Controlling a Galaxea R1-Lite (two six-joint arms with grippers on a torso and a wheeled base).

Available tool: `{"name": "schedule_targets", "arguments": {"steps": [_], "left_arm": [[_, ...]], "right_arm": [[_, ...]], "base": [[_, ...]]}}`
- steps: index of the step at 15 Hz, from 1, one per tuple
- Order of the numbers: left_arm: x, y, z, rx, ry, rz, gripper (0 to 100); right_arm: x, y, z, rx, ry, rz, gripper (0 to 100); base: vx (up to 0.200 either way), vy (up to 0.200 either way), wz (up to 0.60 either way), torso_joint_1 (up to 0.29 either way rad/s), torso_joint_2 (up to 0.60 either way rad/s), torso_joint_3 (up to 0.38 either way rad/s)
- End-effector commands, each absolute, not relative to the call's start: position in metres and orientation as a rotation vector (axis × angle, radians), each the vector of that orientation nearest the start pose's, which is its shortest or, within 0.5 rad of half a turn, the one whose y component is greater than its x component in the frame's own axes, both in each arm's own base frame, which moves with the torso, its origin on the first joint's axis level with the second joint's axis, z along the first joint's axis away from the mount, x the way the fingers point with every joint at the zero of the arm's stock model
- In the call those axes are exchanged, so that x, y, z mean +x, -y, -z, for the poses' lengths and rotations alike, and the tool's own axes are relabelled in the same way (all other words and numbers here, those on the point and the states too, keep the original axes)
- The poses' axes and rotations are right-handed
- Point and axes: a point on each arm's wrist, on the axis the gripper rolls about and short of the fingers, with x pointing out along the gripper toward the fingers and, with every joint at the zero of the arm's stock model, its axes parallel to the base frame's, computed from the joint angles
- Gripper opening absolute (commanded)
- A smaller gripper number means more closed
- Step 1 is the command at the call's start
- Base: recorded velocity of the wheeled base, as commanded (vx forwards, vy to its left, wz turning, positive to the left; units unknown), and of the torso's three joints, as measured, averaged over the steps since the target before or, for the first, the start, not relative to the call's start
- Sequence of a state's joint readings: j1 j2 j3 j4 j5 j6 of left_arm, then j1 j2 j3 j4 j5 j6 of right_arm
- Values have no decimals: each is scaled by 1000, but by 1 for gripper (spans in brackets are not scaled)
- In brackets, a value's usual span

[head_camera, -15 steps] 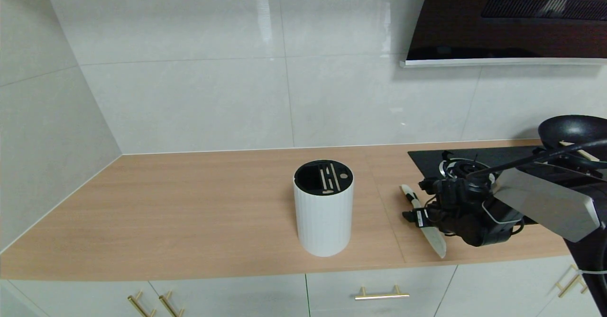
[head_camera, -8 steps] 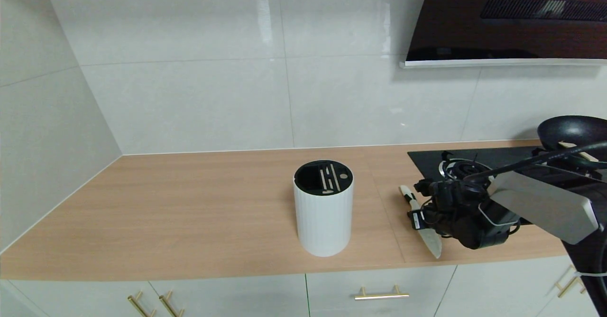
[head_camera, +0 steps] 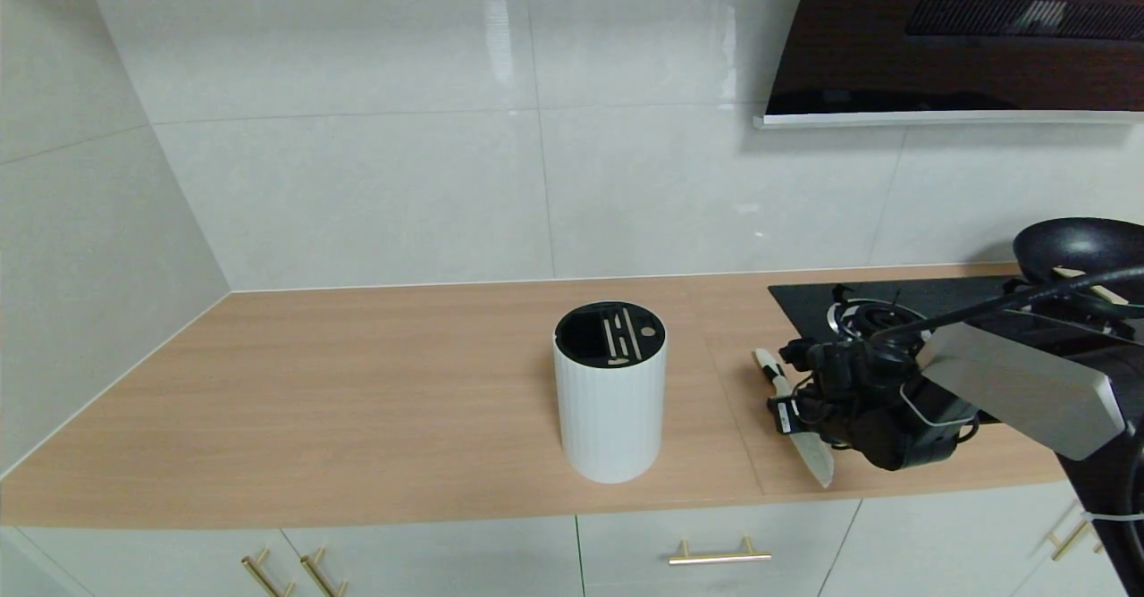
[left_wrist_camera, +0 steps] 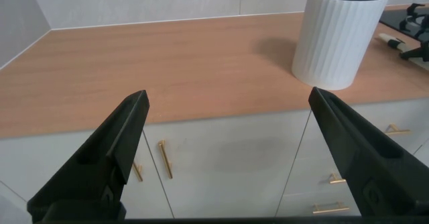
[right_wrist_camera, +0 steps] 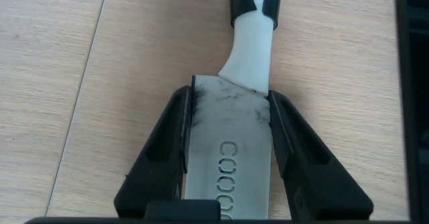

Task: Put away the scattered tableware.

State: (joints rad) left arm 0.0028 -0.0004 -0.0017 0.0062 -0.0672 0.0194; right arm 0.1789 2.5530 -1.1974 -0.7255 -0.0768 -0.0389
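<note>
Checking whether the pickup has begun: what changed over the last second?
The right gripper edged slightly toward the white holder, its fingers against both edges of the knife blade. The blade tip swung a little the same way. Nearly all of this happened in the first half second. The knife still lies on the counter, and the holder stayed put.

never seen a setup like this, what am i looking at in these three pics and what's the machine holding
It is a two-armed robot at a kitchen counter. The wide picture comes from a camera on its head; the other two from cameras on its wrists, looking along each gripper. On the counter stands a white ribbed holder with a slotted black top; beside it lies a white knife. The right gripper is shut on the knife's blade. The left gripper hangs open and empty, before the cabinet doors.
</note>
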Motion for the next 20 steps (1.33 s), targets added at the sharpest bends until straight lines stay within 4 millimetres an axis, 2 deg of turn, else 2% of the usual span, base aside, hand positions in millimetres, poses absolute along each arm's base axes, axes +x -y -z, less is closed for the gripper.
{"name": "schedule_targets", "arguments": {"steps": [1, 5, 6, 7, 9, 10, 11, 12, 14, 15, 17, 18, 20], "left_arm": [[-23, 2, -75, 20, -4, 64, 100], [-23, 2, -75, 35, -3, 66, 100], [-23, 2, -76, 35, 3, 64, 100], [-29, 2, -94, 38, 60, 83, 100], [-30, 4, -126, 37, 28, 194, 100], [-21, 5, -149, 33, -24, 290, 100], [-9, 7, -165, 25, -73, 342, 100], [11, 9, -190, 13, -123, 408, 100], [60, 11, -223, -12, -188, 443, 100], [84, 13, -233, -33, -188, 458, 100], [132, 33, -241, -145, -159, 583, 100], [154, 46, -239, -247, -179, 636, 100], [197, 63, -224, -383, -209, 665, 100]], "right_arm": [[438, -76, 36, -107, -585, -105, 0], [426, -72, -15, -65, -484, -101, 0], [424, -72, -20, -62, -477, -102, 0], [412, -76, -53, -55, -420, -117, 0], [395, -87, -89, -51, -349, -147, 0], [383, -87, -110, -47, -310, -162, 0], [375, -91, -125, -43, -278, -174, 0], [367, -92, -145, -38, -227, -183, 0], [350, -106, -186, -28, -146, -231, 0], [340, -112, -200, -29, -140, -257, 0], [312, -136, -219, -32, -132, -345, 0], [298, -149, -217, -36, -145, -387, 0], [273, -159, -219, -45, -146, -432, 0]], "base": [[0, 0, 0, 0, 0, 0], [0, 0, 0, 0, 0, 0], [0, 0, 0, 0, 0, 0], [0, 0, 0, 0, 0, 0], [0, 0, 0, 0, 0, 0], [0, 0, 0, 0, 0, 0], [0, 0, 0, 0, 0, 0], [0, 0, 0, 0, 0, 0], [0, 0, 0, 0, 0, 0], [0, 0, 0, 0, 0, 0], [0, 0, 0, 0, 0, 0], [0, 0, 0, 0, 0, 0], [0, 0, 0, 0, 0, 0]]}}
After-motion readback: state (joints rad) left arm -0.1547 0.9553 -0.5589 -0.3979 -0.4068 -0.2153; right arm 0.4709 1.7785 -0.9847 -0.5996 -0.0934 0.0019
